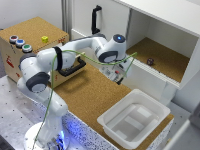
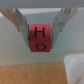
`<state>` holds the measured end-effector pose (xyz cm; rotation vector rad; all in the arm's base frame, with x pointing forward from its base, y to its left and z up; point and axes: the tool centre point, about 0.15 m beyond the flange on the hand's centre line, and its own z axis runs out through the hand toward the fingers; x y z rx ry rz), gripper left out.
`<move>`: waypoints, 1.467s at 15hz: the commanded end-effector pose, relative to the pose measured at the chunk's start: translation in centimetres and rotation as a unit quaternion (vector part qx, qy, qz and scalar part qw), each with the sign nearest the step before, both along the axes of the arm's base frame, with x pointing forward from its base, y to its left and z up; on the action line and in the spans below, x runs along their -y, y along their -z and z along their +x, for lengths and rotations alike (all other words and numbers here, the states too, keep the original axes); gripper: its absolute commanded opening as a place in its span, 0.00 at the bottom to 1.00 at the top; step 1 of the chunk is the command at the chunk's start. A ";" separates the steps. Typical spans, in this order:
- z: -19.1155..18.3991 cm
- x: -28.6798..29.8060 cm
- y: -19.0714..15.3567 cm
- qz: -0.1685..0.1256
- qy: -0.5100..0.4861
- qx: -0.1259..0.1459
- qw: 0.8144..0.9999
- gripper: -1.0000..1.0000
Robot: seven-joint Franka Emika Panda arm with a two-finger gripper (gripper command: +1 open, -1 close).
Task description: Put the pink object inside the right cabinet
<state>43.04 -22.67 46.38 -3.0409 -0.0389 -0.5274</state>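
Observation:
In the wrist view my gripper (image 2: 41,36) is shut on the pink object (image 2: 41,41), a pink-red cube with black letters H and D, gripped on two opposite sides by the fingers (image 2: 22,26). In the exterior view my gripper (image 1: 119,76) hangs in front of the right cabinet's white lower wall, over the cork counter; the cube is too small to make out there. The right cabinet (image 1: 167,62) is a wide white-walled box with a brown cork floor, open toward the arm, to the exterior view's right of the gripper.
A small dark object (image 1: 150,61) lies on the cabinet floor. A white plastic tub (image 1: 149,131) stands on the counter below the cabinet. A white door panel with a black handle (image 1: 96,19) is behind the arm. A cork-topped drawer box with coloured buttons (image 1: 35,31) is at the left.

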 end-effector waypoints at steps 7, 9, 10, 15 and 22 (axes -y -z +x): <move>13.2 11.0 -2.2 0.000 -0.039 -0.056 0.998 0.00; 13.9 12.8 -2.4 -0.003 -0.028 -0.053 0.998 0.00; 14.2 13.6 -2.5 -0.007 -0.024 -0.051 0.998 0.00; 16.3 16.4 -2.1 -0.005 -0.008 -0.024 1.000 0.00; 21.1 17.7 -0.9 -0.001 -0.014 -0.007 1.000 0.00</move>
